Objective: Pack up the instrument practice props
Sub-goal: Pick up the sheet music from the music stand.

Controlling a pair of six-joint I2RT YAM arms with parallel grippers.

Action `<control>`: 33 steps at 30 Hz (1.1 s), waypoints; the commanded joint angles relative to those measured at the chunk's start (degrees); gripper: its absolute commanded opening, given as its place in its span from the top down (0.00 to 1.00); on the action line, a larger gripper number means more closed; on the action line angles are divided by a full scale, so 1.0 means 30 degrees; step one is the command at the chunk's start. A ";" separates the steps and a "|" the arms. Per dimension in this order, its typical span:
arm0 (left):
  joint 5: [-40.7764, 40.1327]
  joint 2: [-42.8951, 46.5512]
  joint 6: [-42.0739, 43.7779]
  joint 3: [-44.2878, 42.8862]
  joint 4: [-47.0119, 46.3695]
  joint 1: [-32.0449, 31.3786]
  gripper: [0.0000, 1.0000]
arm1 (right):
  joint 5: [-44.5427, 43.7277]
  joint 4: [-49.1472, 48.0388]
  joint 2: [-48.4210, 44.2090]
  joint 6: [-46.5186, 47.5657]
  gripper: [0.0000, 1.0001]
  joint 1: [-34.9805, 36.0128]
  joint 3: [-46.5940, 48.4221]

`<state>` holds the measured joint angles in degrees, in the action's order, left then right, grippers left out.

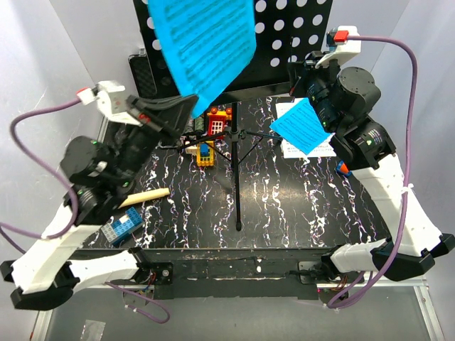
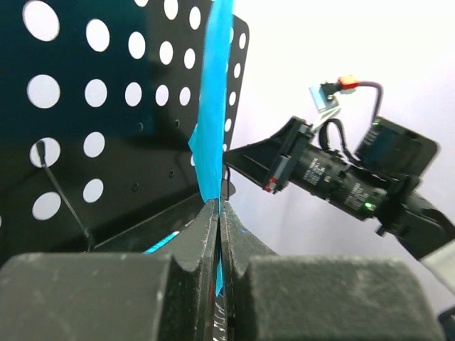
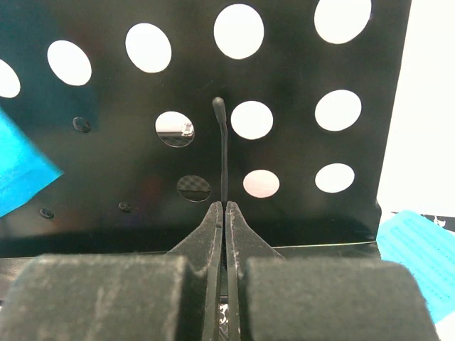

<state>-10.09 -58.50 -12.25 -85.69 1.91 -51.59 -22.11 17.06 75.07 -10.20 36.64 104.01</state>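
The black music stand's hole-punched desk (image 1: 291,35) stands at the back, with its tripod legs (image 1: 237,170) spread on the table. My left gripper (image 1: 190,105) is shut on the lower corner of a large blue sheet-music page (image 1: 206,42) and holds it up in front of the desk (image 2: 106,142). The page (image 2: 213,106) runs edge-on between the fingertips of the left gripper (image 2: 218,206). My right gripper (image 1: 294,75) (image 3: 225,206) is shut on the desk's thin wire page retainer (image 3: 221,142). A second blue page (image 1: 302,126) lies at the right. A cream microphone (image 1: 146,197) lies at the left. The small mic stand is out of view.
Small coloured toy blocks (image 1: 213,128) sit under the desk by the stand's pole. A blue block (image 1: 121,227) lies at the front left. A black case (image 1: 142,71) stands at the back left. White paper (image 1: 295,148) lies under the second blue page.
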 commanded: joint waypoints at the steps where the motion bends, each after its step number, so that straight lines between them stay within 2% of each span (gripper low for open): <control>1: 0.1425 0.1481 -0.0866 0.0293 0.3370 0.0001 1.00 | 0.0571 -0.0093 -0.0765 0.0176 0.99 0.0003 0.0106; 2: 0.1951 0.1511 -0.1013 0.0176 0.3985 0.0001 1.00 | 0.0718 0.0083 -0.0794 0.0205 0.99 0.0031 0.0107; 3: 0.2420 0.1425 -0.1130 0.0001 0.4774 0.0001 1.00 | 0.0922 0.0259 -0.0910 0.0205 0.91 0.0032 0.0107; 5: 0.3970 0.1307 -0.1422 -0.0293 0.5948 0.0001 1.00 | 0.1332 0.0348 -0.1202 0.0234 0.71 0.0032 -0.0126; 7: 0.4765 0.1306 -0.1745 -0.0295 0.6684 0.0000 1.00 | 0.1713 0.0495 -0.1612 0.0176 0.55 0.0032 -0.0390; 10: 0.5441 0.1599 -0.2330 0.0348 0.6862 0.0001 1.00 | 0.2182 0.0845 -0.2373 -0.0028 0.40 0.0032 -0.0829; 14: 0.6524 0.2067 -0.2946 0.1169 0.6746 0.0001 1.00 | 0.2943 0.1694 -0.3747 -0.0671 0.26 0.0032 -0.1590; 20: 0.8778 0.3062 -0.4147 0.2427 0.6190 0.0000 1.00 | 0.4379 0.3539 -0.6911 -0.2486 0.20 0.0032 -0.4077; 24: 0.9543 0.4467 -0.5025 0.4300 0.5692 0.0001 1.00 | 0.5667 0.4624 -0.9372 -0.4710 0.19 0.0032 -0.7237; 28: 0.9223 0.6136 -0.6226 0.7489 0.5224 0.0001 1.00 | 0.7918 0.4744 -1.1162 -0.7464 0.14 0.0032 -1.1223; 33: 0.8374 0.8306 -0.8188 1.1740 0.3409 0.0001 1.00 | 1.0178 0.3839 -1.1926 -1.0278 0.11 0.0031 -1.4887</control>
<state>16.32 -36.05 -31.14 -57.60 15.70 -51.59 0.54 30.55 39.79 -31.55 36.67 65.89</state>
